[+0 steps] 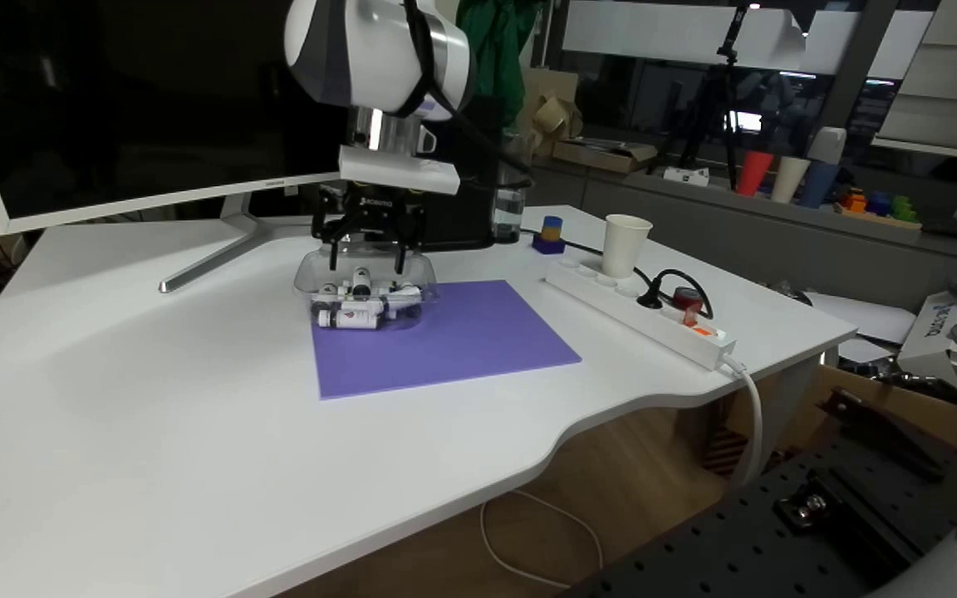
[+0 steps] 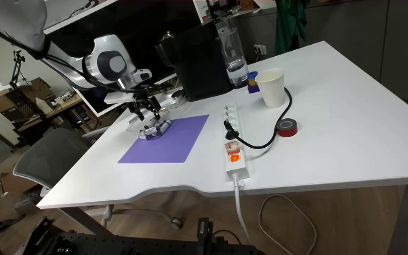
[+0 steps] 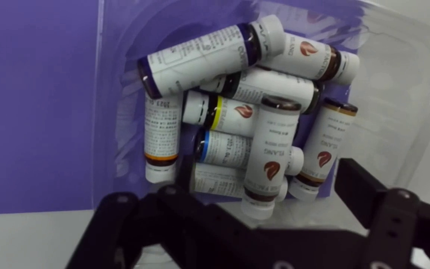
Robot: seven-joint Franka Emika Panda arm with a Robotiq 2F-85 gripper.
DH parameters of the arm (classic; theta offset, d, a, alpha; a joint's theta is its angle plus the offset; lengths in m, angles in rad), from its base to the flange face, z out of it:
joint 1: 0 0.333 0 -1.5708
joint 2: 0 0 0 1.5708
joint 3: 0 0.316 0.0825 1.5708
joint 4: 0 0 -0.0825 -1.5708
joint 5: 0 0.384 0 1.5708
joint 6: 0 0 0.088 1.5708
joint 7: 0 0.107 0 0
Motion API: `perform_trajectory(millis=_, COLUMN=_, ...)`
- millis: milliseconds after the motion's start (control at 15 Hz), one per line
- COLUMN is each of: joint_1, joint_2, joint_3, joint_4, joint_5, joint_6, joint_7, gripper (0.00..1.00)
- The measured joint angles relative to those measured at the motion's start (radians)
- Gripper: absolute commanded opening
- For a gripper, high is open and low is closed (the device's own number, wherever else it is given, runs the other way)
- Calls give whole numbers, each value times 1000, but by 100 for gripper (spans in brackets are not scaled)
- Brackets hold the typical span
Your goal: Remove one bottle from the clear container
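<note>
The clear container (image 1: 306, 281) is a shallow transparent tub, partly on the purple mat; it also shows in an exterior view (image 2: 130, 129) and the wrist view (image 3: 424, 112). Several small white-labelled bottles with dark glass and white caps lie jumbled in it. One bottle (image 3: 271, 149) lies on top of others, between my fingers in the wrist view; a bottle with a purple base (image 3: 203, 58) lies farther off. My gripper (image 1: 366, 260) points down over the container, fingers apart and empty; it also shows in an exterior view (image 2: 149, 116) and the wrist view (image 3: 265, 173). Whether the fingertips are below the rim is unclear.
The purple mat (image 1: 478, 340) extends beside the container. A monitor (image 1: 146, 108) and a tall black box (image 2: 200, 60) stand behind. A white power strip (image 1: 636, 311), a paper cup (image 1: 625, 245) and a tape roll (image 2: 286, 127) are on the table.
</note>
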Motion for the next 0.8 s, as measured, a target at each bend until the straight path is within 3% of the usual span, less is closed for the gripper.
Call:
perform_trajectory(millis=600, joint_1=16, joint_2=53, joint_3=-1, joint_4=69, joint_5=0, joint_6=-26, joint_7=-2, gripper=5)
perform_trajectory(millis=800, joint_1=18, joint_2=39, joint_3=-1, joint_4=73, joint_5=0, joint_6=-43, joint_7=-4, gripper=7)
